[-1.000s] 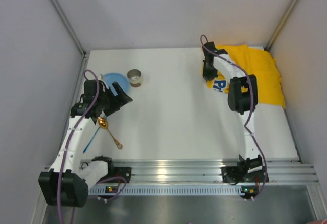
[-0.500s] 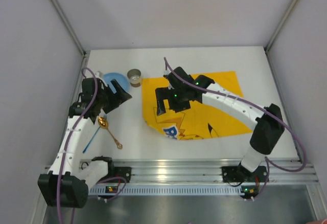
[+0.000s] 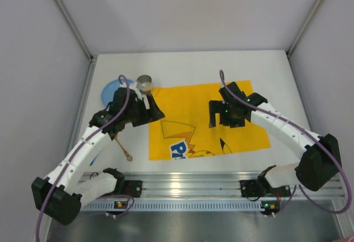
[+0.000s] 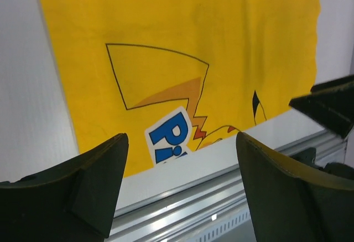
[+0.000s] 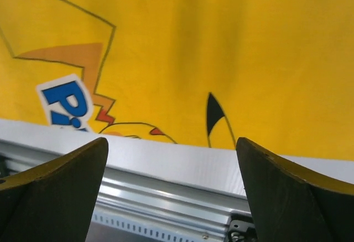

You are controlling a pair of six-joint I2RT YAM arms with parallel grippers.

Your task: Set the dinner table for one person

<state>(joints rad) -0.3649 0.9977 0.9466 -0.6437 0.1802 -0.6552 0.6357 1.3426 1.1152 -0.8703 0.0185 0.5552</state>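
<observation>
Your left claw (image 4: 181, 138) and right claw (image 5: 171, 140) gape, empty, over the yellow mat (image 3: 188, 115) spread on the dinner table (image 3: 193, 70) beneath. Rise straight so no finger snags cloth; the blue plate (image 3: 109, 93) lies beyond the left claw.

Cloth mat (image 3: 193, 109) lies flat on the desk (image 3: 188, 68), centre to right. Cup (image 3: 145, 80) stands at the mat's far-left corner, with the plate (image 3: 109, 91) left of the cup. Spoon (image 3: 126, 153) lies near-left of the mat, partly hidden by the left arm.

Bright, even light, faint shadows, glare on the metal rail (image 3: 178, 183), soft wrist-view foregrounds.
</observation>
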